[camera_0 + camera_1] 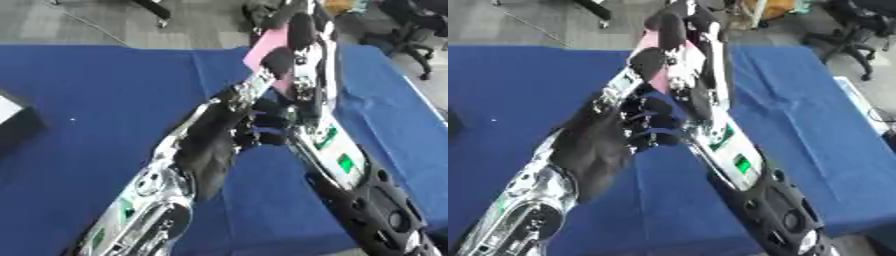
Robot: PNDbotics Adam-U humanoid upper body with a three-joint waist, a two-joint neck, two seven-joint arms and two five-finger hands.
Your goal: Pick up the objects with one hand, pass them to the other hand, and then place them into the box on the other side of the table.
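The two hands meet above the table [105, 90], left hand [271, 60] just left of right hand [306, 45], a flat object [267, 42] between them, a box [13, 117] far left

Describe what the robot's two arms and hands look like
The right arm has a black shell, the left a shiny silver one. The left arm shows a round silver joint cover and small green markings low down. The right arm carries a white panel with green labels. The left hand is black; the right hand has black fingers over silver parts.
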